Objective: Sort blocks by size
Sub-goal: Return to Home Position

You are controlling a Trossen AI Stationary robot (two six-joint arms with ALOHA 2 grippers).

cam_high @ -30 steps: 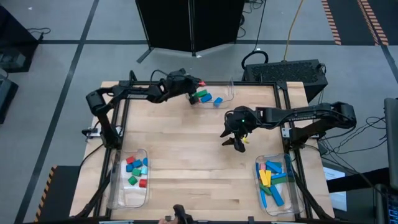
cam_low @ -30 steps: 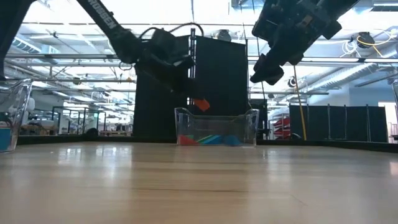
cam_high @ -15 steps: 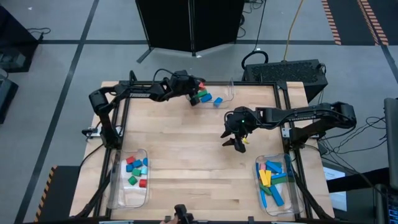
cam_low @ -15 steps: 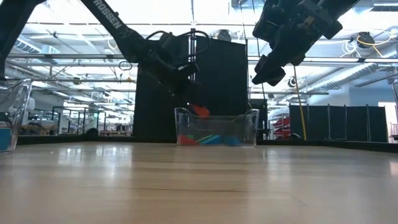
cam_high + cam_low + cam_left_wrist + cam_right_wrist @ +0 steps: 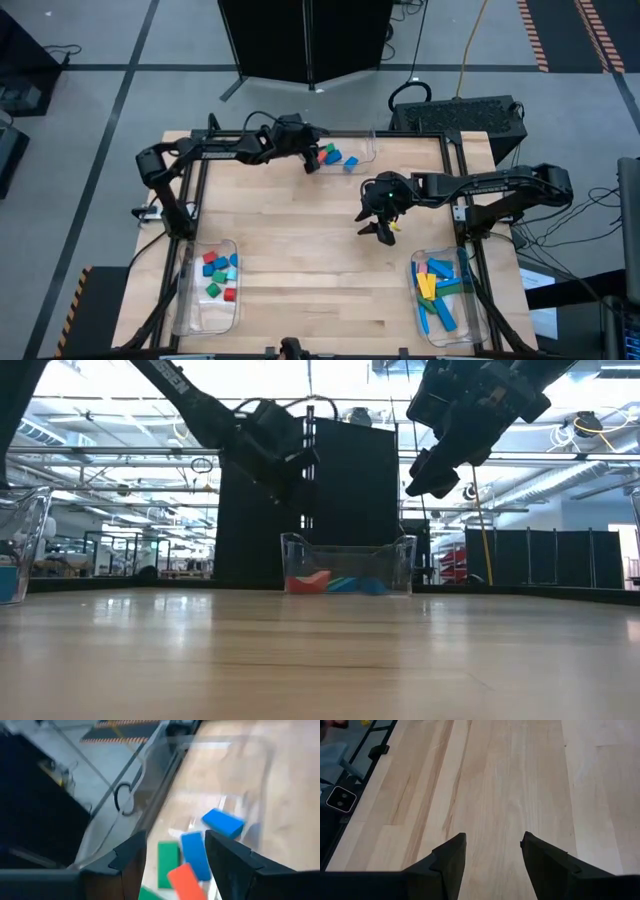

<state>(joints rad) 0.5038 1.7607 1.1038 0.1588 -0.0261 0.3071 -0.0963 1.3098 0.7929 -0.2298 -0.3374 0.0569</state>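
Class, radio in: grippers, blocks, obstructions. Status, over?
Left gripper over far bin, jaws open, empty. Right gripper mid-table, raised, jaws open, empty. Blocks all binned. Nothing in the way.

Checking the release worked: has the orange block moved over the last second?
Yes. In the low view the orange block has dropped from above the rim of the clear bin to its floor, beneath the open left gripper.

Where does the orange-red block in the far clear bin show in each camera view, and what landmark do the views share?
High view: orange-red block at the clear bin's left end, by the left pincer.
Low view: on the bin floor, left part.
Left wrist view: between that pincer's fingers, beside a green block.
Right wrist view: absent; right pincer over bare table.
Shared landmark: the clear bin.
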